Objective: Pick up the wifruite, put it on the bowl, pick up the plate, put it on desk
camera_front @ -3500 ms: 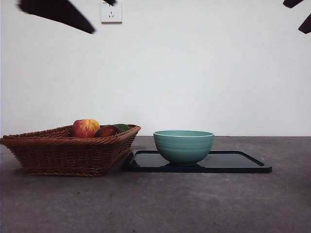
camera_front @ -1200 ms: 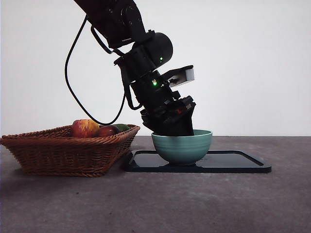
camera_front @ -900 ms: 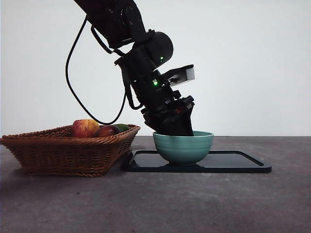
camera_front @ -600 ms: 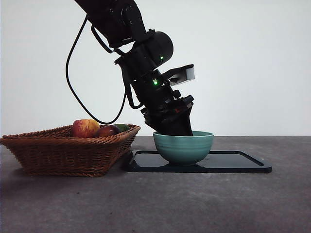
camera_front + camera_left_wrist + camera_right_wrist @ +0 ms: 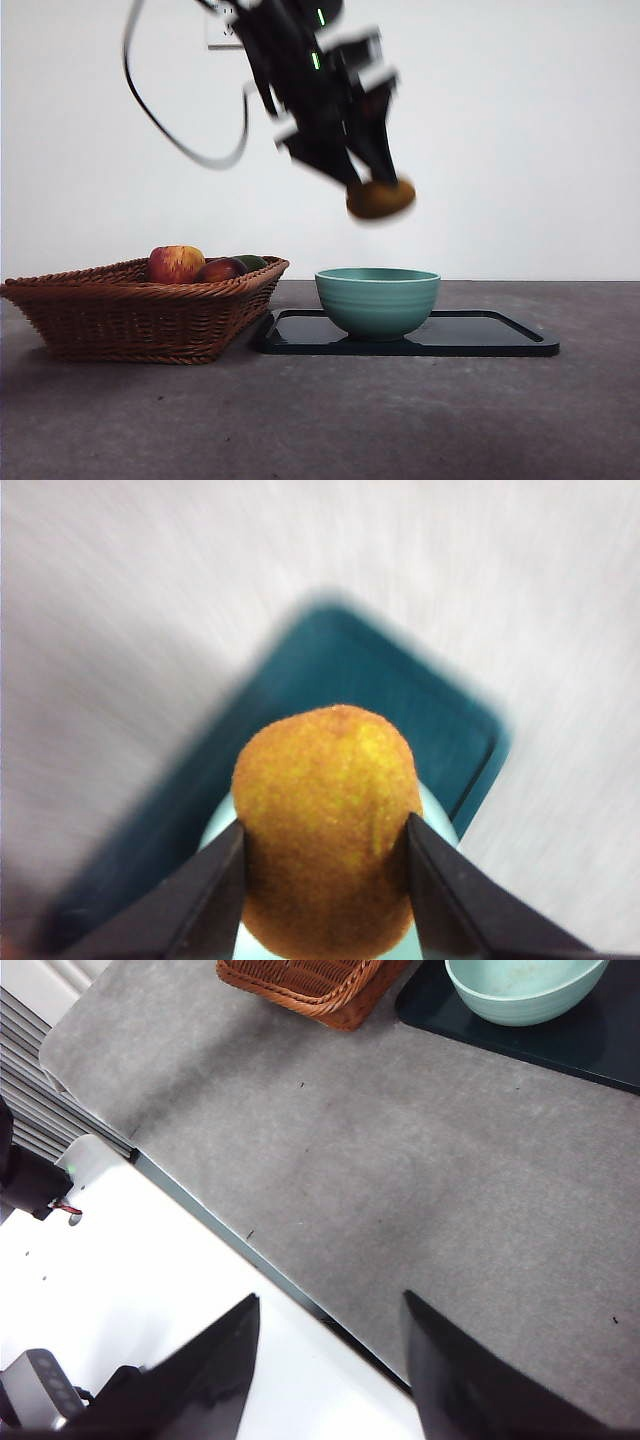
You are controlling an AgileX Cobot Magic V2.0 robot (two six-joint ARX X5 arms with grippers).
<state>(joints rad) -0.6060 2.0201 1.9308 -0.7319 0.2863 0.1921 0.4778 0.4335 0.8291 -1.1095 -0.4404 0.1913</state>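
Left gripper (image 5: 378,196) jaws clamp the wifruite (image 5: 380,198) at 12 o'clock above the bowl (image 5: 378,301) — lifted out from inside the rim; right gripper (image 5: 330,1365) jaws apart, idle

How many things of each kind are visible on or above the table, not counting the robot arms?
Fruit: 4 (wifruite held in the left gripper, apple, dark red fruit, green fruit)
Bowl: 1
Basket: 1
Tray: 1
Total: 7
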